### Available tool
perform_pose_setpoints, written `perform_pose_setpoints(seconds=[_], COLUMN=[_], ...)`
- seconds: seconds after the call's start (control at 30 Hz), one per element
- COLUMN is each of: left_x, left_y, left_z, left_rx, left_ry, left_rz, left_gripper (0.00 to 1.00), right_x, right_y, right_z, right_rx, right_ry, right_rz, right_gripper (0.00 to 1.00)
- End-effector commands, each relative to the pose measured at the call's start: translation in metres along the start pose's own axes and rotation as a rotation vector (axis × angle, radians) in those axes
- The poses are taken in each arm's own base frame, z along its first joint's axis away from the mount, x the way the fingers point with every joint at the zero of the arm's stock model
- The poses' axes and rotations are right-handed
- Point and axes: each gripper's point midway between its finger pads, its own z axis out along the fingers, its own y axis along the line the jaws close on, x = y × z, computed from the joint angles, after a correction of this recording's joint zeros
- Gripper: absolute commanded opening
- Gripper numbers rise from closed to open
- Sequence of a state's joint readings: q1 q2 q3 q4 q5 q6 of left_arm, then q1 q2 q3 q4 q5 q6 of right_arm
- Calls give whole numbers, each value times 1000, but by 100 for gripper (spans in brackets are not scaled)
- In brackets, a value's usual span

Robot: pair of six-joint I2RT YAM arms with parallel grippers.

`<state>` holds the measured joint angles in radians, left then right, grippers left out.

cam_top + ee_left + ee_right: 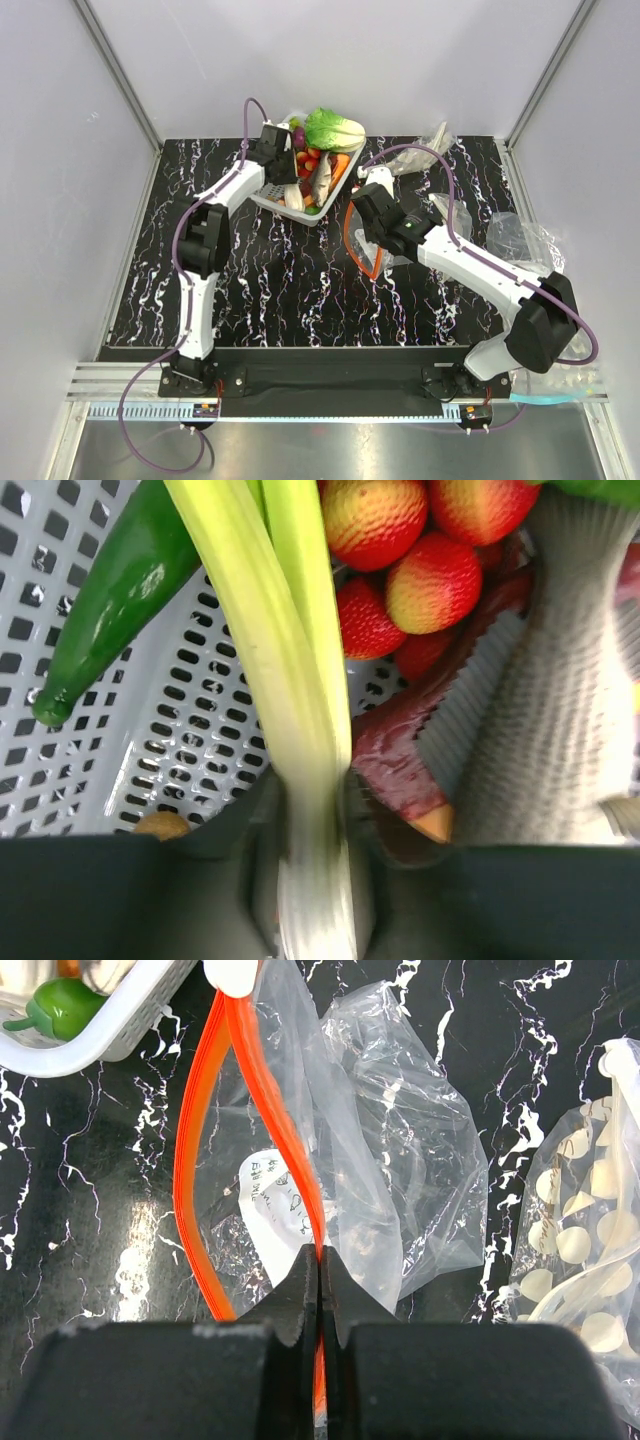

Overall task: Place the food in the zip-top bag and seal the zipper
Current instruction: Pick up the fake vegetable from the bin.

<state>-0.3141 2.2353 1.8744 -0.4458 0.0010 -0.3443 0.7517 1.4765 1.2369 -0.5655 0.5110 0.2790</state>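
The long leek, white stalk running into pale green leaves, lies in the white perforated basket. My left gripper is down inside the basket, its jaws pressed on both sides of the leek's stalk. A green pepper lies to the leek's left. The zip-top bag with its white label lies on the black marbled table. My right gripper is shut on one side of the red-orange zipper, and the mouth gapes as a loop beside the basket.
A leafy cabbage sits at the basket's far end. Red round pieces, a grey ribbed piece and a dark red piece crowd beside the leek. Wrinkled clear bags lie at right and far right; one is printed with pale dots.
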Motion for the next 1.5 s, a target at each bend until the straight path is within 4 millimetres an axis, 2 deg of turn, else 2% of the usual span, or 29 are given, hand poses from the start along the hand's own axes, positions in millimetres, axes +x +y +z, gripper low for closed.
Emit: perform_pose_setpoints(seconds=[0.0, 0.03, 0.07, 0.13, 0.17, 0.2, 0.23, 0.27, 0.3, 0.33, 0.37, 0.4, 0.43, 0.47, 0.53, 0.63, 0.73, 0.77, 0.83, 0.87, 0.93, 0.97, 1.03, 1.07, 1.13, 1.3, 1.4, 1.43, 1.47], left_x=[-37, -40, -49, -56, -72, -64, -66, -76, -66, -64, -76, -76, -65, -74, -73, -63, -42, -26, -8, 5, 14, 16, 33, 28, 35, 42, 40, 33, 36], left_y=[-14, -15, -18, -18, -22, -20, -22, -27, -24, -24, -29, -31, -28, -34, -36, -46, -58, -66, -72, -75, -77, -78, -73, -76, -74, -77, -90, -95, -99], left_z=[-33, -40, -57, -74, -97, -101, -110, -130, -131, -137, -158, -165, -164, -184, -195, -216, -227, -233, -243, -253, -266, -281, -282, -298, -305, -312, -320, -329, -326], left_rx=[65, 70, 82, 88, 105, 102, 112, 135, 135, 143, 175, 189, 190, 224, 254, 347, 436, 498, 568, 618, 647, 661, 662, 691, 705, 733, 791, 820, 826], left_ry=[-104, -123, -172, -217, -278, -271, -287, -336, -327, -338, -399, -417, -409, -466, -500, -552, -478, -438, -417, -428, -442, -476, -473, -534, -565, -575, -653, -724, -741], left_rz=[24, 24, 27, 26, 25, 25, 27, 27, 21, 19, 17, 10, 4, 3, -5, -3, 11, 18, -15, -13, -32, -27, -49, -39, -40, -35, -23, -15, -26], left_gripper=[14, 9, 6, 5, 5, 4, 4, 4, 4, 3, 3, 3, 3, 2, 2, 2, 2, 2, 2, 2, 2, 2, 2, 2, 1, 0, 0, 0, 0], right_x=[-24, -24, -24, -23, -22, -22, -23, -23, -24, -24, -27, -28, -24, -30, -25, -27, -33, -34, -35, -34, -34, -34, -34, -33, -33, -28, -28, -27, -28], right_y=[-1, -2, -3, -4, -5, -5, -6, -9, -9, -11, -11, -12, -12, -10, -8, 4, 1, -1, -4, -5, -4, -5, -2, -2, 0, 6, 12, 14, 15], right_z=[-11, -12, -12, -12, -11, -11, -12, -11, -11, -11, -11, -12, -10, -11, -9, -13, -13, -12, -10, -8, -6, -5, -4, -3, -3, -4, -6, -7, -7], right_rx=[-19, -18, -18, -16, -17, -15, -16, -13, -15, -15, -23, -27, -28, -42, -45, -111, -107, -102, -97, -95, -97, -96, -106, -110, -122, -151, -180, -190, -198], right_ry=[-63, -63, -65, -62, -60, -60, -63, -63, -64, -62, -64, -62, -40, -41, -6, 13, -9, -11, -11, -8, -11, -12, -12, -9, -7, 10, 22, 26, 28], right_rz=[30, 31, 36, 36, 38, 37, 42, 43, 47, 50, 58, 61, 56, 68, 66, 88, 106, 105, 109, 109, 112, 115, 120, 124, 134, 138, 147, 156, 163], right_gripper=[0, 0, 0, 0, 0, 0, 0, 0, 0, 0, 0, 0, 0, 0, 0, 0, 0, 0, 0, 0, 0, 0, 0, 0, 0, 0, 0, 0, 0])
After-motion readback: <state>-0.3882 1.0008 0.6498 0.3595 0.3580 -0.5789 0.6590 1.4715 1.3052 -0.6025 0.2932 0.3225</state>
